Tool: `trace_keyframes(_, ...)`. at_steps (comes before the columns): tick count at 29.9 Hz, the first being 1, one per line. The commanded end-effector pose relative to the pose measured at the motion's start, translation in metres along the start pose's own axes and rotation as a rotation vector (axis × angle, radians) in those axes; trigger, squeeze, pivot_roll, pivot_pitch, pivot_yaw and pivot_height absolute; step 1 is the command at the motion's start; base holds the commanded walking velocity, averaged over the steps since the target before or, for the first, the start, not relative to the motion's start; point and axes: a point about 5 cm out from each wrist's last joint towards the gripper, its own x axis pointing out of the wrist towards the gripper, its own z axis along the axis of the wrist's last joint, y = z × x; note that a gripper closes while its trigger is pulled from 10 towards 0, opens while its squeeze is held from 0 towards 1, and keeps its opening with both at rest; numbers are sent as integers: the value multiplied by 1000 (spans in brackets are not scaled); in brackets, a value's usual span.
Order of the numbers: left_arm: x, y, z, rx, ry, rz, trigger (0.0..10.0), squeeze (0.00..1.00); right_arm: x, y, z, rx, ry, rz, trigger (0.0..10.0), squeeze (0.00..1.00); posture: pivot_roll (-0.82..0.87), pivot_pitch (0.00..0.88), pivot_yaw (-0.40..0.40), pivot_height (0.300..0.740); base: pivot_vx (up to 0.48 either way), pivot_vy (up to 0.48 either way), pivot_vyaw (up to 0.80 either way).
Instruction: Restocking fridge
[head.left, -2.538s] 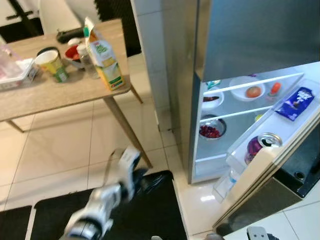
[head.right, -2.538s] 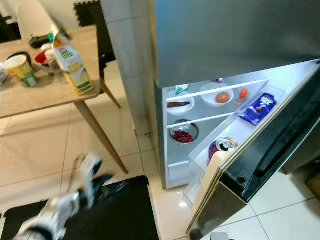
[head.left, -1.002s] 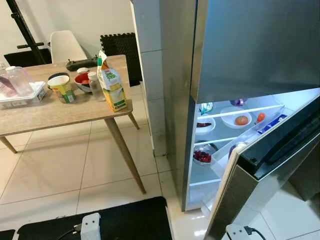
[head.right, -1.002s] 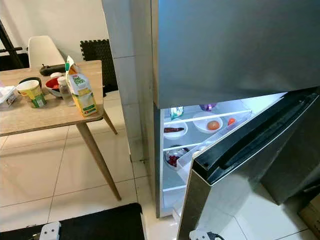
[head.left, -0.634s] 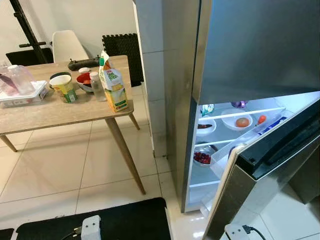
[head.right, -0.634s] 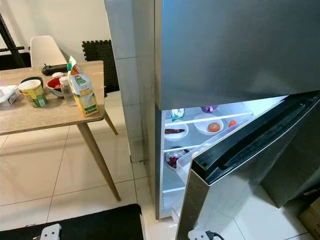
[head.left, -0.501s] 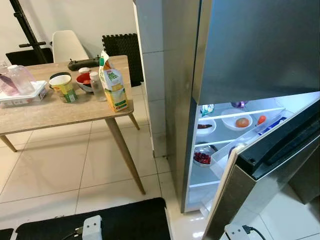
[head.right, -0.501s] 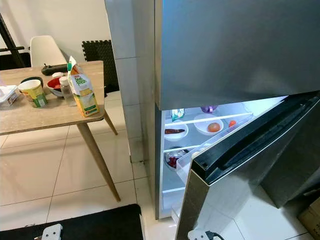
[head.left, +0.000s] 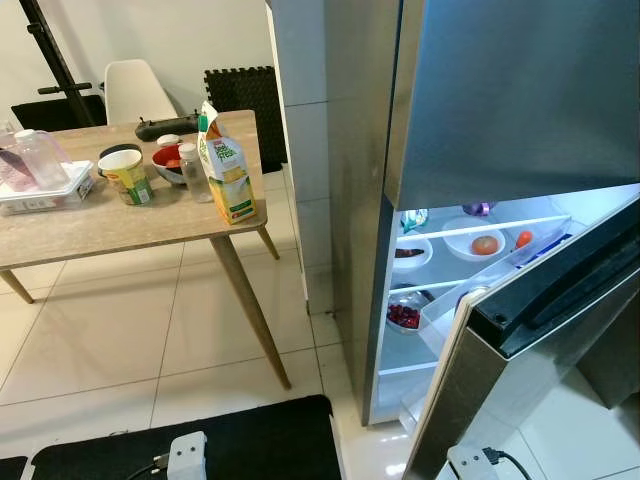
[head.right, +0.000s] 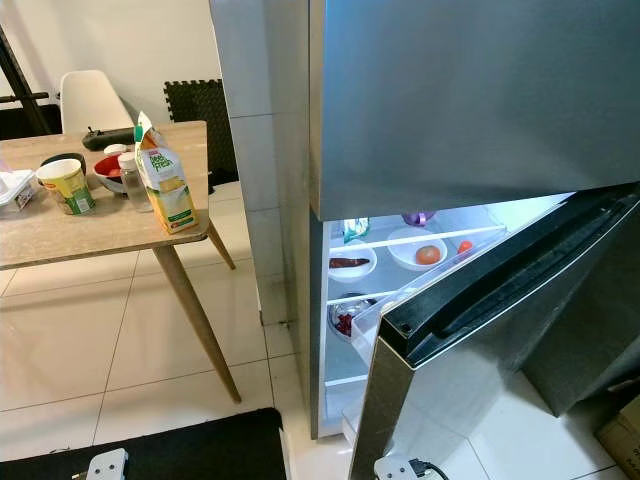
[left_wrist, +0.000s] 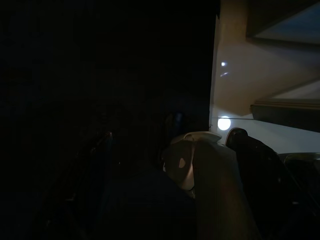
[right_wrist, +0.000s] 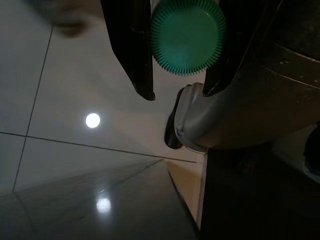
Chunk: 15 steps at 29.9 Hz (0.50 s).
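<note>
Fridge (head.left: 480, 110) door (head.right: 480, 330) ajar, juice carton (head.left: 227, 165) on table (head.left: 90, 225); right pincer (right_wrist: 177, 90) grips green cap (right_wrist: 187, 35)

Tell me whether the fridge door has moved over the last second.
Yes, slightly. The fridge door has swung a little further shut: against the lit shelf, its top edge now hides more of the door bin, while the table stays put.
</note>
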Motion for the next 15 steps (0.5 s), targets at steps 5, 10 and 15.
trace_keyframes(5,0,1,-3,-21,12,11,10000,0,1,3,2,5,5,7,10000,0,-71,0,14,740,0,0,0)
trace_keyframes(10,0,0,-4,-22,16,9,10000,0,2,2,8,3,-6,4,10000,0,-69,0,13,740,0,0,0)
trace_keyframes(15,0,-1,-5,-20,19,5,10000,0,2,1,8,1,-7,4,10000,0,-66,0,13,740,0,0,0)
